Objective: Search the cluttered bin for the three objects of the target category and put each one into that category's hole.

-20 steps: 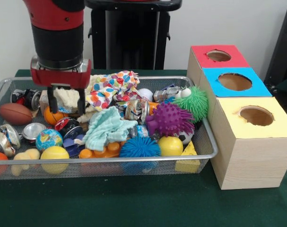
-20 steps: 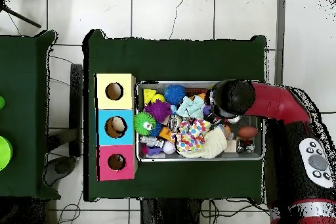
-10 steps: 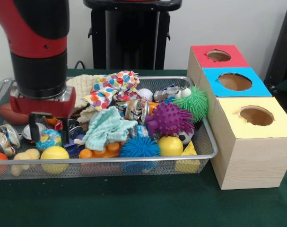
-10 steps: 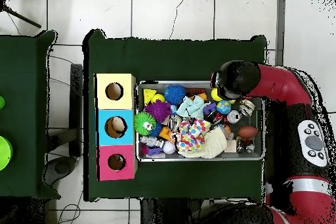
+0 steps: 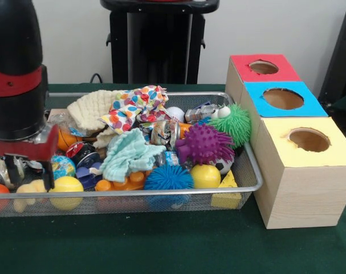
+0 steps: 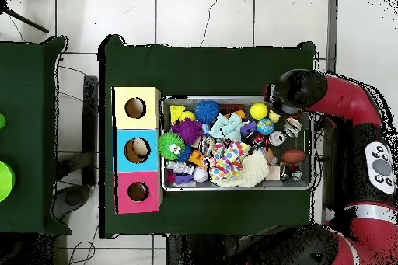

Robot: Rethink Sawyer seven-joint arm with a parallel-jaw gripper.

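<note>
Wire-mesh metal bin [image 5: 249, 165]; matt green cloth table [image 5: 161, 245]; pale wood-grain boxes [image 5: 301, 194]; knit and printed cloths [image 5: 133, 105]; rubbery spiky balls [image 5: 204, 142]; shiny crushed cans [image 5: 164, 132].

Wire mesh bin [image 5: 241, 149] on green cloth, crammed w/ balls, crushed cans, rags. Beside it, touching, 3 wooden boxes in a row: red-top hole [image 5: 264, 67], blue-top hole [image 5: 283, 99], yellow-top hole [image 5: 309, 140], all open upward.

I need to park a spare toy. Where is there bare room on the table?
Free: the green cloth in front of the mesh bin, and beside the yellow box. The bin is packed; the hand hangs over its corner.
</note>
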